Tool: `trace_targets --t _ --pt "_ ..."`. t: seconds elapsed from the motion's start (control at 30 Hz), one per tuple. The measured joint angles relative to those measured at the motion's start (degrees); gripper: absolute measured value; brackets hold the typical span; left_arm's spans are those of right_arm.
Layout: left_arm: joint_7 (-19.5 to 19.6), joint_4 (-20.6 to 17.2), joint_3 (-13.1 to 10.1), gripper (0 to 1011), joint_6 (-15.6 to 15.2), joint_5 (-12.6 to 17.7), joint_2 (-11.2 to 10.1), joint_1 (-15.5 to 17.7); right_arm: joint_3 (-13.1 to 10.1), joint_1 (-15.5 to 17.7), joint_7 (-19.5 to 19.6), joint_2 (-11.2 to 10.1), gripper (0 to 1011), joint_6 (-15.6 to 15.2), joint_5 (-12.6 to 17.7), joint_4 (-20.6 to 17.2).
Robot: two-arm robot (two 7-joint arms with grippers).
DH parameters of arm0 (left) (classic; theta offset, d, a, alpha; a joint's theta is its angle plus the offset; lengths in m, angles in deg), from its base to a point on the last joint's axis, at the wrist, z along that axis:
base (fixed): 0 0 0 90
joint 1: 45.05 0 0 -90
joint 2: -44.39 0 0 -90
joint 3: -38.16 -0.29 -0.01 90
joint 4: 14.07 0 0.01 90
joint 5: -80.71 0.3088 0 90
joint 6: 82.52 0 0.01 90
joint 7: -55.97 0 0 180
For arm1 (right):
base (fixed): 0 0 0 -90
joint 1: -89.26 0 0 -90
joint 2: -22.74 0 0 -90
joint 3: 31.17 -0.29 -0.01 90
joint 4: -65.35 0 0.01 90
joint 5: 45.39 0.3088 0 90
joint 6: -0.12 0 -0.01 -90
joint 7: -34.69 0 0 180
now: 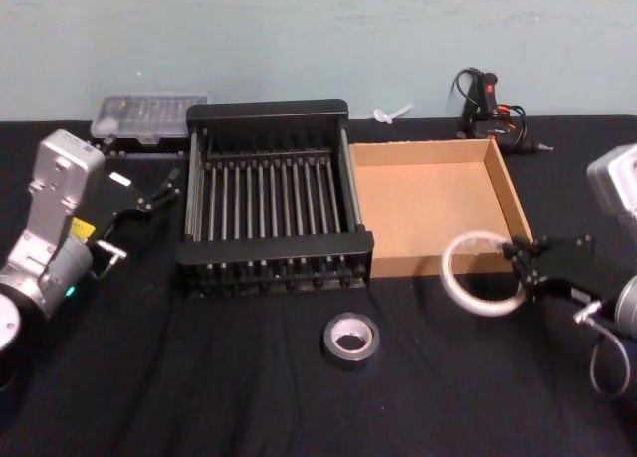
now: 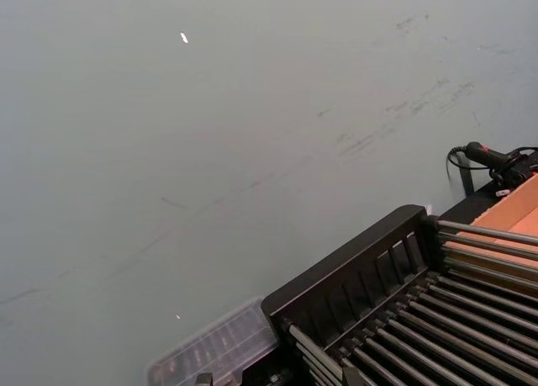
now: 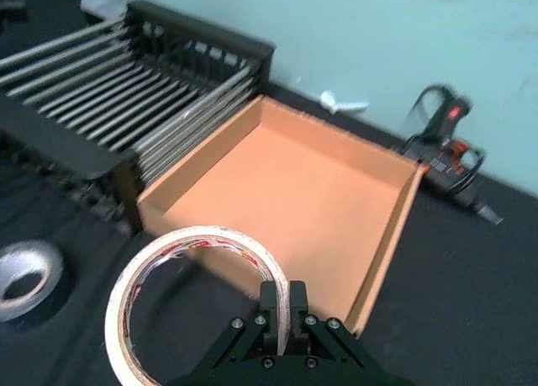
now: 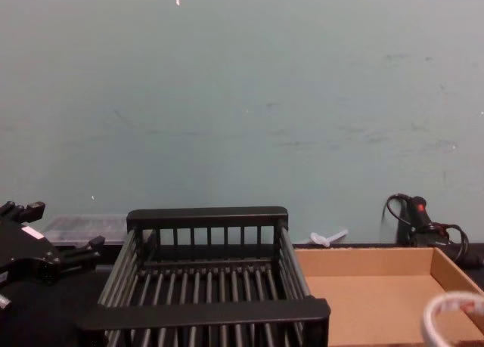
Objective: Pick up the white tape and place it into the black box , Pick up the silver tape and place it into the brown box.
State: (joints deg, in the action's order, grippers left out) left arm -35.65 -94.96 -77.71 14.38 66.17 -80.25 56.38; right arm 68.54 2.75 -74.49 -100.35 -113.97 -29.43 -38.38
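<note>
My right hand (image 1: 520, 266) is clamped on the rim of the white tape (image 1: 482, 274), holding the ring lifted over the front right corner of the brown box (image 1: 428, 206), which sits on the table (image 1: 199, 377) touching the right side of the black box (image 1: 274, 206). The silver tape (image 1: 351, 338) lies flat on the table just in front of the black box, near its front right corner. My left hand (image 1: 164, 190) hangs with its fingers apart beside the black box's left wall, gripping nothing, with a clear plastic case (image 1: 149, 116) behind it.
</note>
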Motion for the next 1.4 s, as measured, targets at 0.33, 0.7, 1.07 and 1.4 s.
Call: trace_targets --t 0.33,0.7,1.07,1.4 --pt "0.0 0.0 0.0 1002 0.0 0.0 0.0 0.0 0.6 -6.6 0.6 2.2 91 3.7 -1.7 3.9" --pt "0.0 0.0 0.0 1001 0.0 0.0 0.0 0.0 4.9 -17.8 -3.2 6.3 91 12.5 -2.8 13.4" --pt "0.0 0.0 0.0 1001 0.0 0.0 0.0 0.0 10.2 -26.7 -6.4 10.7 90 16.9 -3.2 22.5" --pt "0.0 0.0 0.0 1001 0.0 0.0 0.0 0.0 16.0 -34.8 -9.3 16.1 90 21.6 -4.3 33.5"
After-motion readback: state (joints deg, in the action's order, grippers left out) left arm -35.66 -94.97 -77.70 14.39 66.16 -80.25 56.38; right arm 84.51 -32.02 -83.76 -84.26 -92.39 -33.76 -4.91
